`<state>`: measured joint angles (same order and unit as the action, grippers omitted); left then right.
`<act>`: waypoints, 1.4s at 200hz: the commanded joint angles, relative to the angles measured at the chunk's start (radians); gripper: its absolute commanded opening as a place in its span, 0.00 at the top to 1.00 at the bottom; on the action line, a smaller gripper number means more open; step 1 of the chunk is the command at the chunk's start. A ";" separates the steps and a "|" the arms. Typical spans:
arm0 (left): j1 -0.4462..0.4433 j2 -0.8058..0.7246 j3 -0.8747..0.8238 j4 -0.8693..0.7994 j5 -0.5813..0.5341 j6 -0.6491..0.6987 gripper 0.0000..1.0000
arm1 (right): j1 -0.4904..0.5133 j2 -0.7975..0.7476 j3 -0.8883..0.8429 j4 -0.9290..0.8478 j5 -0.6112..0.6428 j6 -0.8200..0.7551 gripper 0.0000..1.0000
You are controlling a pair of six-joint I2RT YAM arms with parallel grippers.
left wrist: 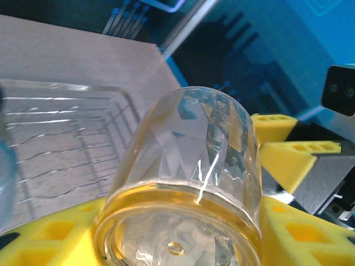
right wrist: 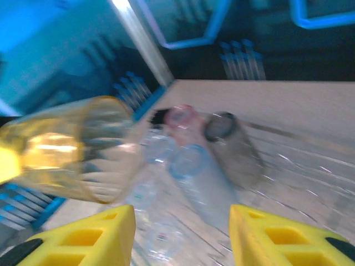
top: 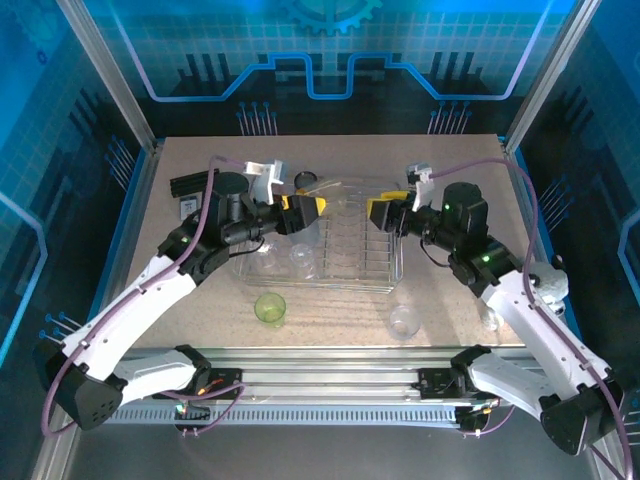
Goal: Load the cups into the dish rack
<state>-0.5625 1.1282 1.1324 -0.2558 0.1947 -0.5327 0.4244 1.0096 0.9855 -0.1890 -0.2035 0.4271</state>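
Closest to us, an amber-tinted cup (left wrist: pixel 188 160) lies on its side, pinched between the yellow pads (left wrist: pixel 44 244) of the left gripper (left wrist: pixel 177 235) over the dish rack (left wrist: pixel 61 138), held there, we judge, to be set among the tines. Farther right, the right gripper (right wrist: pixel 183 238) hangs spread and empty above the rack's bare right end, with a pink cup (right wrist: pixel 180 117), a clear cup (right wrist: pixel 199 177) and a grey cup (right wrist: pixel 233 149) in the rack's left part. A green cup (top: pixel 270 308) and a clear tumbler (top: pixel 404 321) wait on the table (top: pixel 200 330), and blur hides how the racked cups rest.

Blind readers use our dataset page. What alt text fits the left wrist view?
A clear, yellow-tinted cup is gripped between the yellow fingers, close to the camera. Behind it lie the silver wire dish rack and tan table.
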 commanded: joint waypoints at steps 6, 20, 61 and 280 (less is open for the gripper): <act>-0.005 -0.019 0.031 -0.148 -0.125 0.046 0.86 | -0.028 0.075 0.097 -0.330 0.283 -0.038 0.54; -0.005 -0.025 0.033 -0.182 -0.141 0.053 0.86 | -0.045 0.128 0.124 -0.405 0.311 -0.035 0.54; -0.006 -0.038 0.034 -0.243 -0.184 0.072 0.87 | -0.060 0.300 0.170 -0.526 0.347 -0.048 0.61; -0.006 -0.028 0.036 -0.307 -0.215 0.084 0.85 | 0.069 0.534 0.147 -0.493 0.460 -0.110 1.00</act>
<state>-0.5625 1.1076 1.1324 -0.5499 -0.0040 -0.4679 0.4389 1.5269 1.1408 -0.6872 0.2897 0.3576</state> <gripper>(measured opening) 0.570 0.048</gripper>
